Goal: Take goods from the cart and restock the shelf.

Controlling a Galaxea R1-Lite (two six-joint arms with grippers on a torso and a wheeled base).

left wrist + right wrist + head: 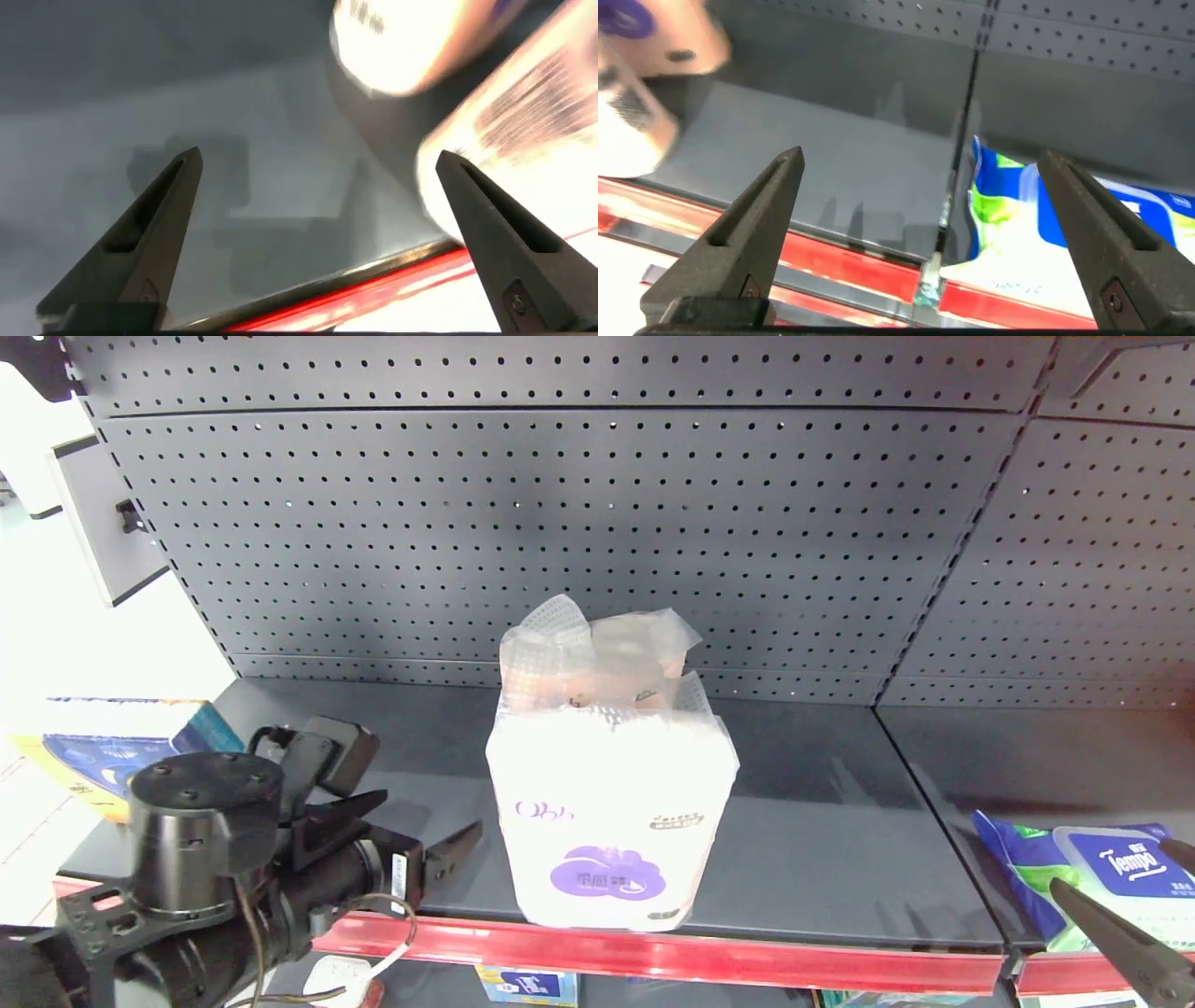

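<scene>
Head view: the toilet paper pack (611, 803) stands upright near the red front edge of the grey shelf (822, 840), the left gripper (322, 238) just beside it with fingers spread apart, the right gripper (920, 238) likewise spread, near a blue-green wipes packet (1102, 877)

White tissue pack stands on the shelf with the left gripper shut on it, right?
No. The white tissue pack stands on the shelf, but the left gripper is open beside it, holding nothing, as the left wrist view shows.
</scene>
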